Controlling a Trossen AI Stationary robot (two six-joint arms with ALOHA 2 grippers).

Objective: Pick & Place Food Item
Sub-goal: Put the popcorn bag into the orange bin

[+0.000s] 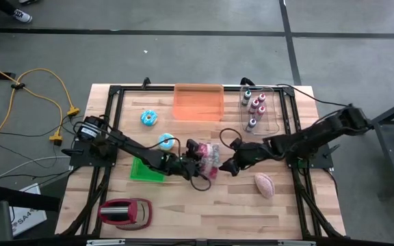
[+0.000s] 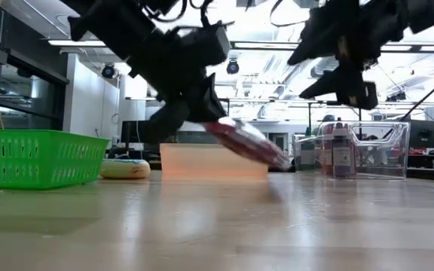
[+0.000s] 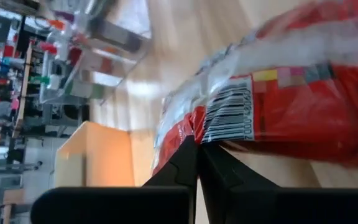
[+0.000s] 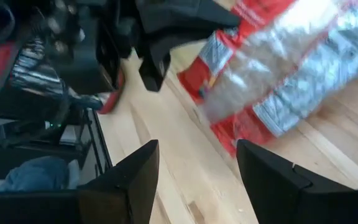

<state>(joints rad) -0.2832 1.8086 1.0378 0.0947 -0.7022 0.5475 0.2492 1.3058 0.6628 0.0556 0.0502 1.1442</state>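
A red and clear food packet (image 1: 213,156) hangs at the middle of the table, with my left gripper (image 1: 197,162) shut on its edge. The low view shows the packet (image 2: 249,144) tilted below that gripper (image 2: 191,113). My right gripper (image 1: 227,166) stands open just right of the packet, raised above the table (image 2: 346,89), with nothing between its fingers (image 4: 194,168). In the right wrist view the packet (image 4: 278,68) lies beyond those fingers. A pink food item (image 1: 265,184) lies on the table to the right. My left gripper pinches the packet's sealed edge (image 3: 211,134), beside the barcode, between its two shut fingers. The fingers come from the table's left, slanting down. The packet hangs tilted, its far end (image 2: 281,161) low by the table top; whether that end touches the wood I cannot tell.
A green basket (image 1: 144,171) sits just left of centre, an orange bin (image 1: 198,102) at the far middle, and a clear box of small bottles (image 1: 257,109) at the far right. Two blue doughnuts (image 1: 149,118) (image 1: 166,141) lie at the left, a red item (image 1: 125,213) at the near left.
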